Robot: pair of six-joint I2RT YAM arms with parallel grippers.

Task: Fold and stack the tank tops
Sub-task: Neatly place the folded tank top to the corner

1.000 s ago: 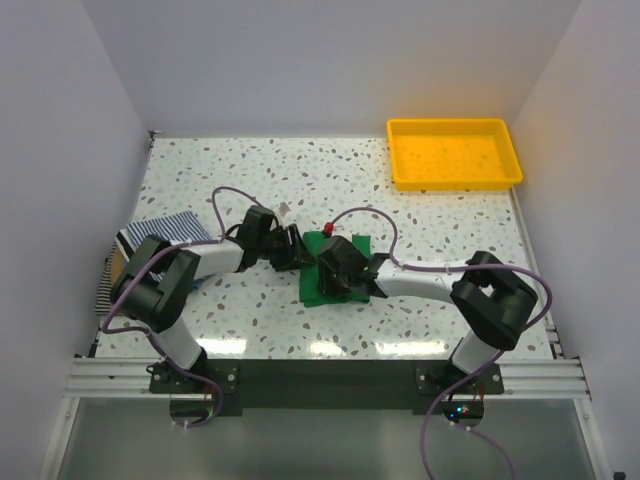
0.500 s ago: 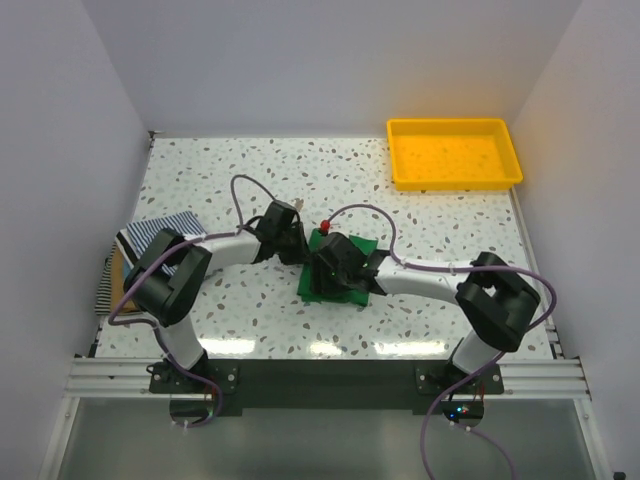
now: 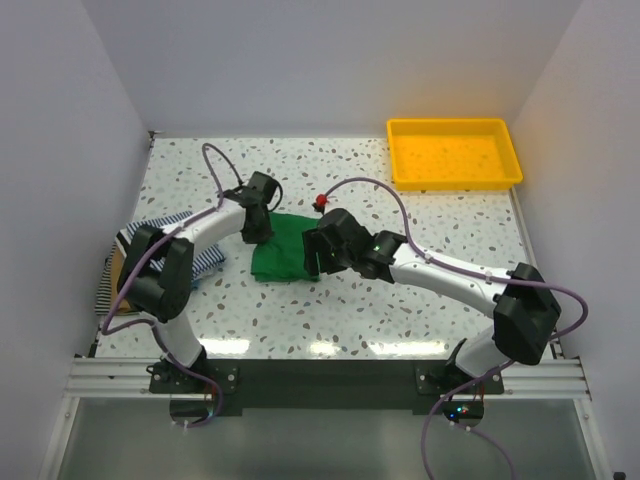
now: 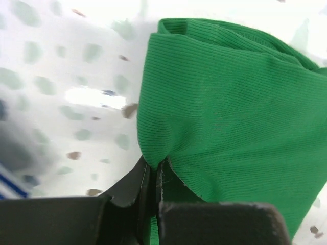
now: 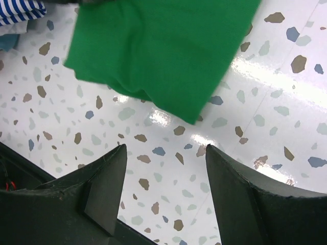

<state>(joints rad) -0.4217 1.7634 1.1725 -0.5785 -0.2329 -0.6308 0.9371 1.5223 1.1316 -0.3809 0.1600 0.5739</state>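
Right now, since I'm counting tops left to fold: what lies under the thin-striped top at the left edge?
Under the thin-striped top, tan cloth and bold stripes peek out at its left; pale grey and teal cloth also show beneath.

White, glossy table (image 3: 420, 300), speckled with grey, brown and blue chips. Bears a folded green tank top (image 3: 280, 255) near the middle, a little left of centre. Carries a pile of striped tops (image 3: 168, 230) at the left edge, well apart from a yellow tray (image 3: 455, 155) in the far right corner.
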